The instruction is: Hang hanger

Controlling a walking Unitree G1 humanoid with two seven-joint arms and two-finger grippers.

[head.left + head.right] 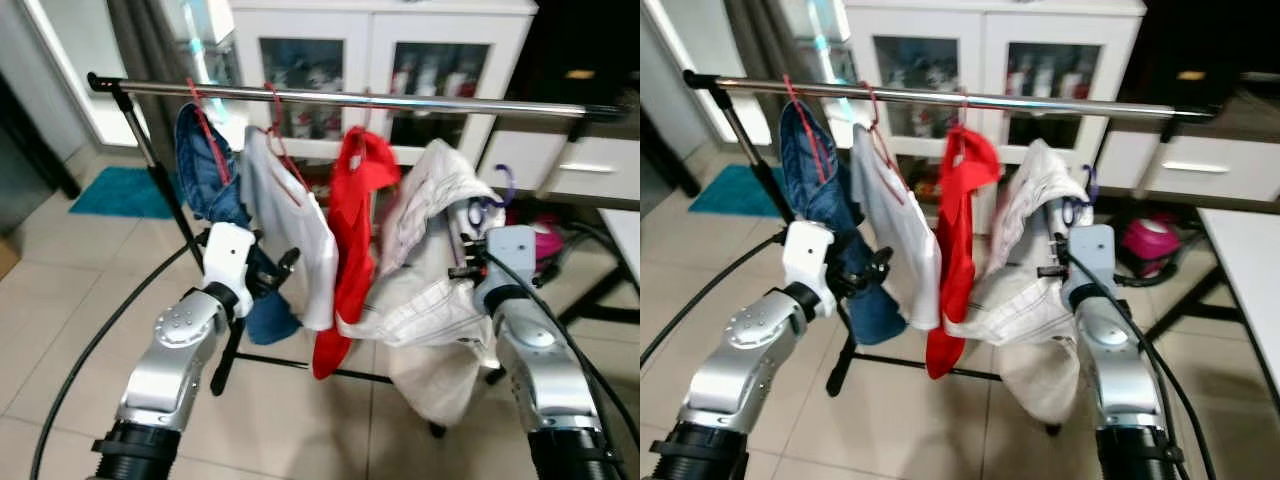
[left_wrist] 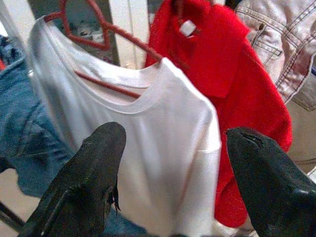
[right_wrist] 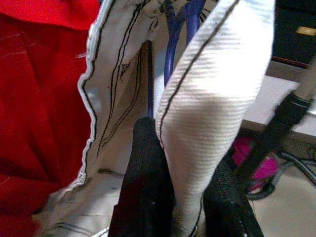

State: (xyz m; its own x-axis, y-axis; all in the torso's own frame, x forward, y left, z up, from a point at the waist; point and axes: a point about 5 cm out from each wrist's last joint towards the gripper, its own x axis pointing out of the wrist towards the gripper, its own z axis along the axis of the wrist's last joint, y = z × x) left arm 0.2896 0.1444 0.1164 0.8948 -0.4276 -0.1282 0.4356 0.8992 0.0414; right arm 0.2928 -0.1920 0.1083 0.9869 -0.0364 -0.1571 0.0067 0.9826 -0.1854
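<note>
Tiled floor [image 1: 60,300] runs under a chrome clothes rail [image 1: 400,98], with a white glass-door cabinet [image 1: 370,60] behind it and a teal mat [image 1: 120,192] off to the robot's left. On the rail hang, from left to right, a blue denim garment [image 1: 205,175] on a red hanger, a white T-shirt [image 1: 290,225] on a red wire hanger [image 2: 94,29], and a red shirt [image 1: 350,230].

Just right of the red shirt, the right gripper [image 3: 182,197] is clamped on a fold of a cream-white jacket with dark stitching [image 1: 425,270], the cloth pinched between its two black fingers [image 3: 148,182]. That jacket sits on a purple hanger [image 1: 497,195], whose hook rises just above the gripper and below the rail, not hooked over the rail. In the right wrist view, the purple hanger's neck runs up inside the jacket collar just beyond the fingertips.

The left gripper [image 2: 173,163] hovers spread wide in front of the white T-shirt, holding nothing.
</note>
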